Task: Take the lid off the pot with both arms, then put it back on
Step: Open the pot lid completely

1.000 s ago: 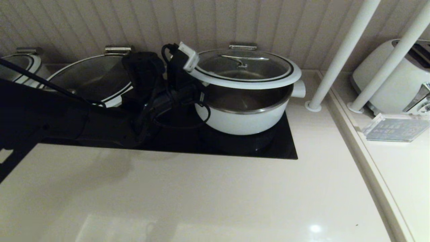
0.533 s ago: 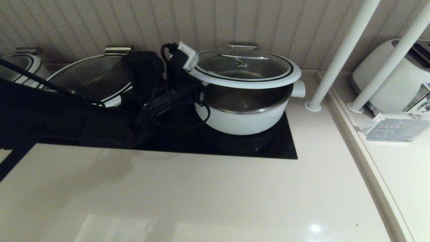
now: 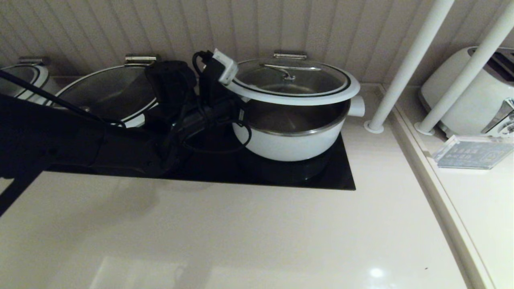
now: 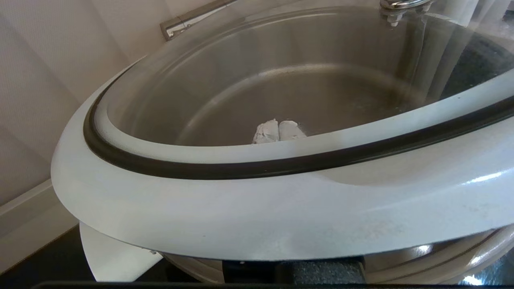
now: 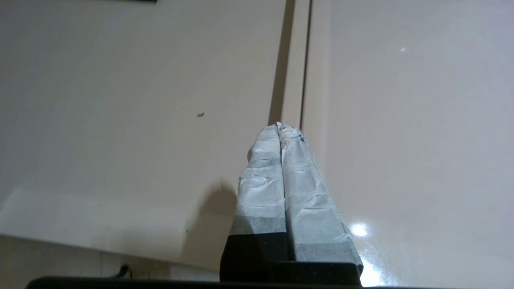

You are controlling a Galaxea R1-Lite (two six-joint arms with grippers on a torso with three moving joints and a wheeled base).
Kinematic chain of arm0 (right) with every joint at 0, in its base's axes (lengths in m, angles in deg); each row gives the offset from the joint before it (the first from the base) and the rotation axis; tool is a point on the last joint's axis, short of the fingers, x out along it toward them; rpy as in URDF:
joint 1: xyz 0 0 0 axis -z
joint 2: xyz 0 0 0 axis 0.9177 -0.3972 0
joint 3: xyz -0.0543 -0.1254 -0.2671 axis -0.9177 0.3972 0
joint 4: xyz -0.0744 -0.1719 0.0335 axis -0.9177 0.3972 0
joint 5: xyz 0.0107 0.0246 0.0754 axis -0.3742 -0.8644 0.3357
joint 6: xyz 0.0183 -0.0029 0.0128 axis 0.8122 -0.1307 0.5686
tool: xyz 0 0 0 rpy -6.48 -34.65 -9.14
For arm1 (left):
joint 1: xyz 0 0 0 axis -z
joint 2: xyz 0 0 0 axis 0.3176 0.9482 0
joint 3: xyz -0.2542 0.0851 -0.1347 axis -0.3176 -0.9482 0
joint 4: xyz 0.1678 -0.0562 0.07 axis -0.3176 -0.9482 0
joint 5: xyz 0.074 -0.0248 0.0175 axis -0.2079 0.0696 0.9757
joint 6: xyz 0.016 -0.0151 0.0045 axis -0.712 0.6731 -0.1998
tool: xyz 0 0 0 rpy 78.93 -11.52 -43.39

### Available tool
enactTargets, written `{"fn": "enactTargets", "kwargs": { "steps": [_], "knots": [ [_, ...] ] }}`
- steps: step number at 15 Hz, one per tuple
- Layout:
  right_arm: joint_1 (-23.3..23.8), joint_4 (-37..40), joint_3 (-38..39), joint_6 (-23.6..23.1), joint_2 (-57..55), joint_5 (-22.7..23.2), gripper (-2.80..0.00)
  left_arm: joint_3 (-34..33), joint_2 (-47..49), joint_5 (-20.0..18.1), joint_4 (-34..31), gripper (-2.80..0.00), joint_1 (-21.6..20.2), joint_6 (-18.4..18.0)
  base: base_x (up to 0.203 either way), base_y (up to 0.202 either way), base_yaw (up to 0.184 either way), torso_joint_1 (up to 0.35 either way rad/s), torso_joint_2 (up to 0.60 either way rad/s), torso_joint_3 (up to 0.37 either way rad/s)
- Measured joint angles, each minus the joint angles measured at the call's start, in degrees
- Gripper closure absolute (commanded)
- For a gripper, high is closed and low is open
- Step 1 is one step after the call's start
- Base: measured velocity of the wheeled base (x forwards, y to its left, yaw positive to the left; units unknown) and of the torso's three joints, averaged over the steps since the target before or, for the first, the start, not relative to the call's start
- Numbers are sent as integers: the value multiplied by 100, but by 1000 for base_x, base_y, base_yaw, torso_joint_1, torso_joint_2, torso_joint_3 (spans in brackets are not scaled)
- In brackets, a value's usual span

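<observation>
Glass lid [image 3: 292, 82] tilted over pot [image 3: 291, 136] — left hand [image 4: 279, 131] under its rim.

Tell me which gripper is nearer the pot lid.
Left. The left gripper is under the lid at its left edge, fingertips showing through the glass, lid raised above the pot. The right gripper hangs over bare countertop, away from it.

ribbed wall [image 3: 120, 24], glossy cream counter [image 3: 257, 233]

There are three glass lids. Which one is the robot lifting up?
The rightmost lid, tilted above the white pot. The left gripper props its left edge up. The other two are untouched.
</observation>
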Motion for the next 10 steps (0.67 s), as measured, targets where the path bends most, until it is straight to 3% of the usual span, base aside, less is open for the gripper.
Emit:
{"fn": "enactTargets", "kwargs": {
  "steps": [10],
  "knots": [
    [85,0,0,7,418,-1,0,-3,26,-1,13,0,0,7,0,0,0,0,0,0]
  ]
}}
